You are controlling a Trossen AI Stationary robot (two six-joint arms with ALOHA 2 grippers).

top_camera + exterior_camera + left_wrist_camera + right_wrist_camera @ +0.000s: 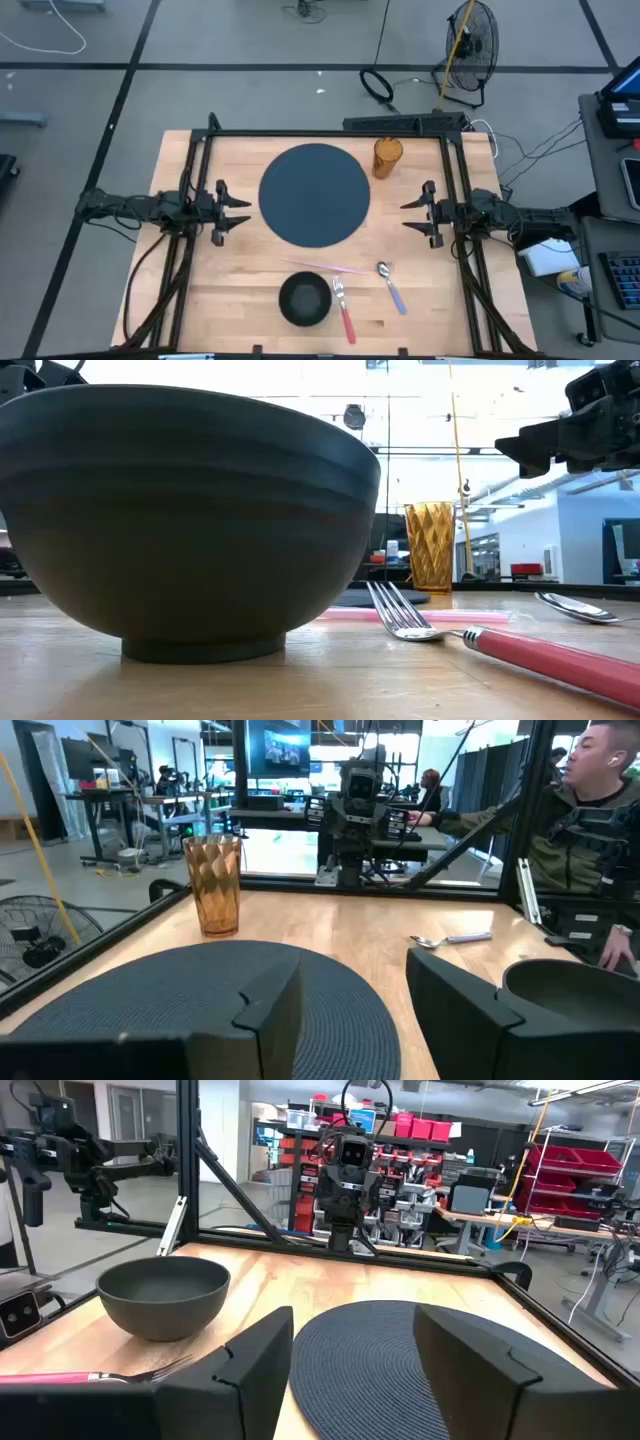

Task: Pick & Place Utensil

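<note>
Both claws half open, holding nothing: left gripper (243,212) at mat's (315,194) 9 o'clock, right gripper (408,213) at 3. Fork (344,307) at 6, just beside bowl (303,299); spoon (391,287) at 5.

The left gripper (243,212) at centre-left of the high view and the right gripper (407,210) at centre-right face each other, fingers spread apart.

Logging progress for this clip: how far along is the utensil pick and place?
Nothing looks done: fork, spoon and pink straw lie on the table by the bowl. Nothing in hand: left gripper and right gripper open beside the placemat. All picking remains.
</note>
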